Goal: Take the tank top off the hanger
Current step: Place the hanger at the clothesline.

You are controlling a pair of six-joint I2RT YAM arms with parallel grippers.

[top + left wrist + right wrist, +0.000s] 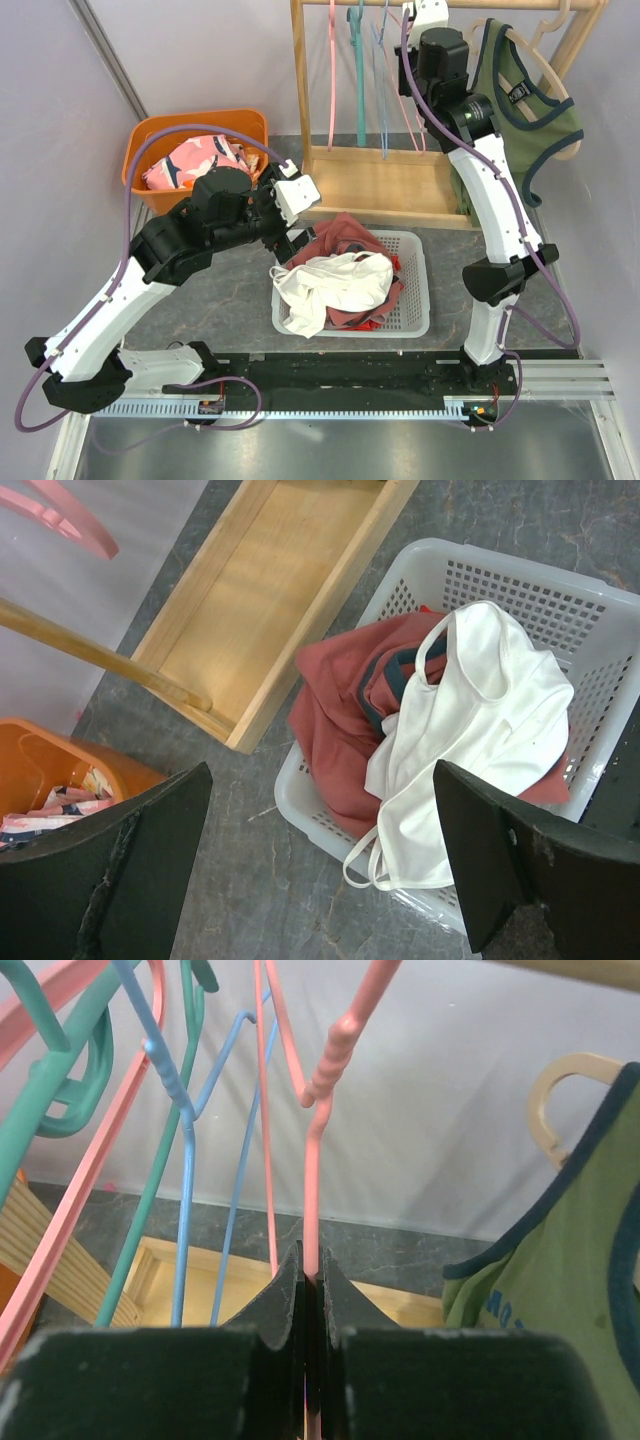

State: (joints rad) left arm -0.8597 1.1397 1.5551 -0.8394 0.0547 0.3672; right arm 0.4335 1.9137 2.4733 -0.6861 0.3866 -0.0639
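An olive-green tank top (520,100) with dark trim hangs on a beige hanger (557,75) at the right end of the wooden rack; the right wrist view shows the green tank top (570,1260) and the beige hanger (550,1090) at its right edge. My right gripper (415,14) (312,1260) is up at the rail, shut on the thin bar of a bare pink hanger (312,1160), left of the green top. A white tank top (335,285) (470,740) lies loose in the white basket (415,320). My left gripper (290,240) (320,780) hovers open above the basket's left rim (300,800), holding nothing.
A red garment (340,235) (330,730) lies under the white top. Bare teal (60,1070), blue (185,1160) and pink hangers hang left of my right gripper. The rack's wooden base (380,185) (270,590) stands behind the basket. An orange bin (200,125) of clothes is at back left.
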